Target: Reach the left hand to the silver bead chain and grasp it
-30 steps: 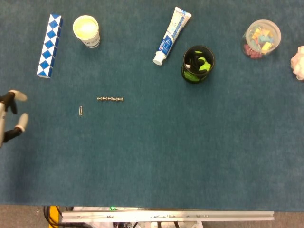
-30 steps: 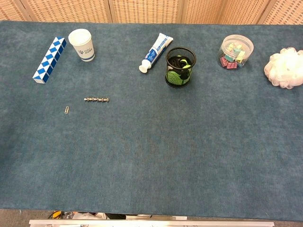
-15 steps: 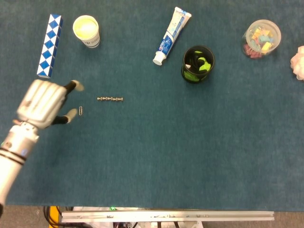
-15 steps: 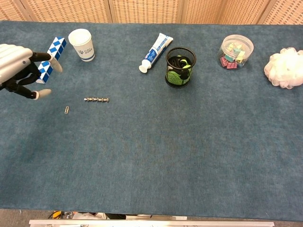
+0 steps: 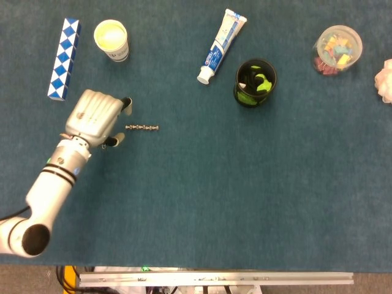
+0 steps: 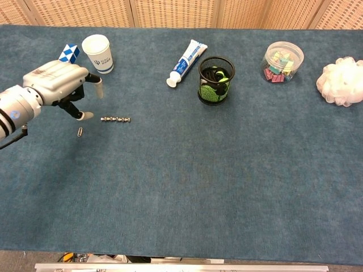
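The silver bead chain [image 5: 141, 127] [image 6: 115, 119] lies straight on the blue cloth, left of the table's middle. My left hand [image 5: 95, 117] [image 6: 59, 83] hovers just left of it, back upward, fingers apart and holding nothing. Its fingertips [image 5: 127, 105] reach close to the chain's left end without touching it. The right hand shows in neither view.
A small paper clip [image 6: 80, 132] lies under or beside the left hand. Behind it stand a white paper cup [image 5: 111, 39] and a blue-white checkered bar [image 5: 64, 57]. Farther right are a toothpaste tube [image 5: 221, 45], a black mesh cup [image 5: 255, 82], a clip jar [image 5: 337, 49] and a white puff [image 6: 342, 81].
My left hand has come in from the left edge and moved right, now standing right beside the chain's left end. The chain has not moved.
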`<state>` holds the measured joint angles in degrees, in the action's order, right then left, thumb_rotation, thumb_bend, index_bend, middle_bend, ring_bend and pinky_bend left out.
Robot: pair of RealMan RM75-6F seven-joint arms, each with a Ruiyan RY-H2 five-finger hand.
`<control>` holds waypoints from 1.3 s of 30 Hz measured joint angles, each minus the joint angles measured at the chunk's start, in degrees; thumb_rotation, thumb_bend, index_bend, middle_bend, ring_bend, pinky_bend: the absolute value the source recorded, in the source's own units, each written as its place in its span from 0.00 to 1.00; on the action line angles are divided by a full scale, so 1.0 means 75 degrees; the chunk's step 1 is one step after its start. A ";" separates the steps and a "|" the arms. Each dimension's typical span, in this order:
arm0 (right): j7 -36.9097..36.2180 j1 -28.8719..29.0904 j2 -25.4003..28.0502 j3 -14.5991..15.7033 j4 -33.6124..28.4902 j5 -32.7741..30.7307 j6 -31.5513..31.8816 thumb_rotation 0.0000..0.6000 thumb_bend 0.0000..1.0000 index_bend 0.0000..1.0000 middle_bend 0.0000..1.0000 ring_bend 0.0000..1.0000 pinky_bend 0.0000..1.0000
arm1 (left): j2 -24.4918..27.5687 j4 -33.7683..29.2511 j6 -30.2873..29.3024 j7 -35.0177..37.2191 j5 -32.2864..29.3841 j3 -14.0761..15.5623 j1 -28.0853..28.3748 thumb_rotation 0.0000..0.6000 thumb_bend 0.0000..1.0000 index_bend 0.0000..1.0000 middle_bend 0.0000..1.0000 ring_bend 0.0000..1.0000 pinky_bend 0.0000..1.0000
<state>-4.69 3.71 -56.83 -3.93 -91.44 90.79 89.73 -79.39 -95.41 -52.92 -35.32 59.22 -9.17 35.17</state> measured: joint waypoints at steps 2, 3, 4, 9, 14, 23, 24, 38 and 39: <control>-0.0053 -0.0021 -0.0008 0.0010 0.0044 -0.0006 0.0017 1.00 0.28 0.51 0.53 0.44 0.47 | -0.0242 0.0153 -0.0028 -0.0332 -0.0500 -0.0003 0.0160 1.00 0.21 0.43 1.00 1.00 1.00; -0.0077 -0.0031 -0.0010 0.0015 0.0059 -0.0008 0.0026 1.00 0.28 0.51 0.53 0.44 0.47 | -0.0338 0.0218 -0.0048 -0.0464 -0.0704 0.0000 0.0224 1.00 0.21 0.43 1.00 1.00 1.00; -0.0108 -0.0044 -0.0010 0.0021 0.0079 -0.0010 0.0038 1.00 0.28 0.51 0.53 0.44 0.47 | -0.0429 0.0280 -0.0071 -0.0586 -0.0900 0.0006 0.0284 1.00 0.21 0.44 1.00 1.00 1.00; -0.0221 -0.0092 -0.0007 0.0038 0.0152 -0.0010 0.0093 1.00 0.28 0.51 0.53 0.44 0.47 | -0.0822 0.0567 -0.0196 -0.1045 -0.1917 0.0048 0.0566 1.00 0.25 0.47 1.00 1.00 1.00; -0.0332 -0.0116 -0.0022 0.0057 0.0233 -0.0017 0.0094 1.00 0.28 0.51 0.53 0.44 0.47 | -0.1144 0.0851 -0.0332 -0.1357 -0.2654 0.0136 0.0829 1.00 0.26 0.49 1.00 1.00 1.00; -0.0445 -0.0175 -0.0030 0.0077 0.0326 -0.0041 0.0127 1.00 0.28 0.51 0.53 0.44 0.47 | -0.1430 0.1131 -0.0455 -0.1423 -0.3414 0.0158 0.1089 1.00 0.26 0.49 1.00 1.00 1.00; -0.0450 -0.0180 -0.0030 0.0079 0.0330 -0.0041 0.0132 1.00 0.28 0.51 0.53 0.44 0.47 | -0.1445 0.1149 -0.0449 -0.1410 -0.3481 0.0146 0.1122 1.00 0.26 0.49 1.00 1.00 1.00; -0.0557 -0.0318 0.0013 0.0078 0.0397 -0.0096 0.0278 1.00 0.28 0.51 0.53 0.44 0.47 | -0.1710 0.1334 -0.0541 -0.1448 -0.4092 0.0191 0.1492 1.00 0.30 0.50 1.00 1.00 1.00; -0.0565 -0.0324 0.0014 0.0078 0.0404 -0.0098 0.0282 1.00 0.28 0.51 0.53 0.44 0.47 | -0.1721 0.1344 -0.0556 -0.1456 -0.4114 0.0199 0.1510 1.00 0.30 0.50 1.00 1.00 1.00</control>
<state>-8.93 1.28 -56.72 -3.34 -88.42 90.05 91.85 -92.30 -85.33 -57.09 -46.24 28.36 -7.68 46.50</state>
